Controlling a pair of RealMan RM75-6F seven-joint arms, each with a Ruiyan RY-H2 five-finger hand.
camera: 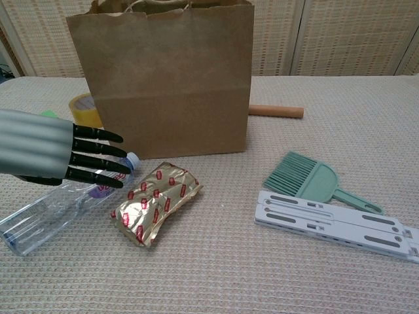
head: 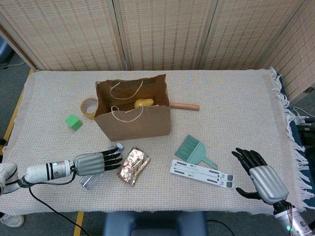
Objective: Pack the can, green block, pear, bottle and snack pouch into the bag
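Your left hand [head: 96,162] lies flat over the bottle [head: 91,180], fingers straight toward the snack pouch [head: 134,166]. A pear [head: 142,103] sits inside the bag [head: 133,120]. Your right hand [head: 260,178] hovers spread.
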